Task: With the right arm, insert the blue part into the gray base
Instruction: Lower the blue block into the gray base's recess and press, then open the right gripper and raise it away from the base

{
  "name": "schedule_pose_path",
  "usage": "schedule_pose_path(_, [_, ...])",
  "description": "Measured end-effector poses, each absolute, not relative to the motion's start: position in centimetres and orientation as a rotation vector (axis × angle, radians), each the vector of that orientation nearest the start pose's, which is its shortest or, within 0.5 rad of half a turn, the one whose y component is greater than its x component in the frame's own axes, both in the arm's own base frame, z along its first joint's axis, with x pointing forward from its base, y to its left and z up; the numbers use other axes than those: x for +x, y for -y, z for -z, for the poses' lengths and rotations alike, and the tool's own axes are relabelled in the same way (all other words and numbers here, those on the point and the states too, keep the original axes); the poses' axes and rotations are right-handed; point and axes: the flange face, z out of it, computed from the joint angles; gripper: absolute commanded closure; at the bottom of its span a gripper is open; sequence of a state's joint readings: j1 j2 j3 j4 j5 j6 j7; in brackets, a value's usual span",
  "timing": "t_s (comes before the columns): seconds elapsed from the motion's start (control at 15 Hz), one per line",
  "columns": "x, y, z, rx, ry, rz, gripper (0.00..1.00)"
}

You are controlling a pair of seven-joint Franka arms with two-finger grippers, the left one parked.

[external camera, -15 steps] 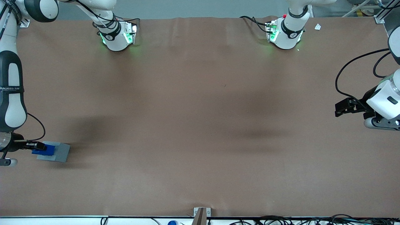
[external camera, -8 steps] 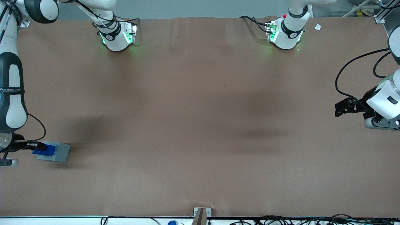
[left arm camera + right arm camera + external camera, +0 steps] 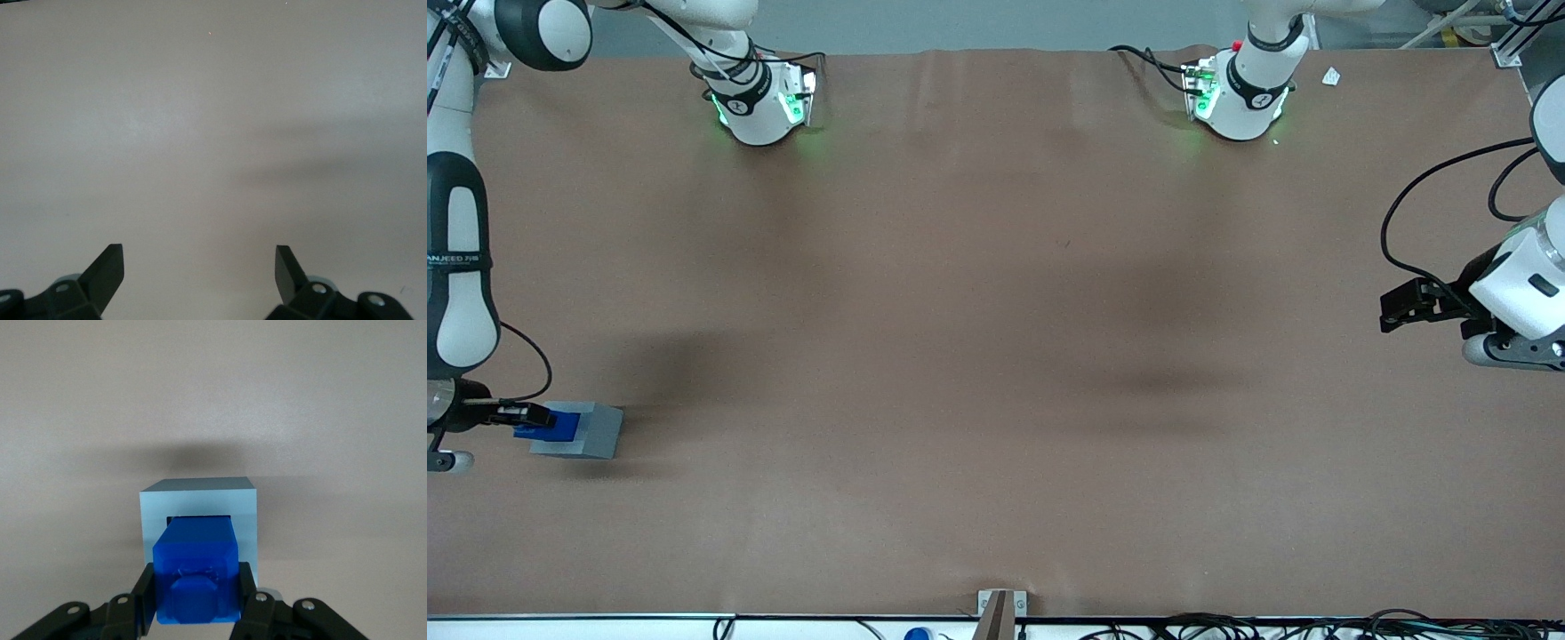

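Observation:
The gray base (image 3: 585, 432) sits on the brown table near the working arm's end. It also shows in the right wrist view (image 3: 198, 505), with its square socket open upward. My right gripper (image 3: 527, 418) is shut on the blue part (image 3: 546, 429) and holds it over the base. In the right wrist view the gripper (image 3: 197, 595) has its black fingers (image 3: 145, 592) pressed against both sides of the blue part (image 3: 196, 577). The part's lower end reaches the socket's opening. How deep it sits is hidden.
The brown table (image 3: 996, 338) stretches wide toward the parked arm's end. Two white arm bases with green lights (image 3: 760, 102) (image 3: 1236, 93) stand along the edge farthest from the front camera. A small metal bracket (image 3: 1000, 604) sits at the nearest edge.
My right gripper has shifted slightly with the blue part over the gray base, toward the working arm's end of the table. The base has shifted slightly the same way.

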State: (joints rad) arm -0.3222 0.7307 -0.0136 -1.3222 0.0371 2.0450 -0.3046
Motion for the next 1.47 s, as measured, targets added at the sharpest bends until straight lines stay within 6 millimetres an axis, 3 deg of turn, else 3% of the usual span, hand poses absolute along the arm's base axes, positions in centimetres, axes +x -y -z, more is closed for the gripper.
schedule_pose_path(0.07, [69.9,23.9,-29.9,-3.116,-0.070,0.002,0.99])
schedule_pose_path(0.13, [69.9,23.9,-29.7,-3.116,-0.070,0.002,0.91])
schedule_pose_path(0.27, [70.0,23.9,-29.4,-3.117,-0.069,0.003,0.39])
schedule_pose_path(0.4, [70.0,23.9,-29.3,-3.117,-0.068,0.005,0.00])
schedule_pose_path(0.67, [70.3,23.9,-29.7,-3.120,-0.064,0.025,0.00])
schedule_pose_path(0.8, [70.5,23.5,-32.1,-3.117,-0.053,0.025,0.00])
schedule_pose_path(0.93, [69.8,22.4,-37.0,-3.102,-0.040,-0.019,0.00])
schedule_pose_path(1.13, [67.3,19.1,-45.9,-3.081,-0.078,-0.105,0.00])
schedule_pose_path(1.27, [65.5,15.5,-51.4,-3.084,-0.081,-0.105,0.00])
schedule_pose_path(1.47, [62.7,9.5,-57.4,-3.105,-0.110,-0.111,0.00])
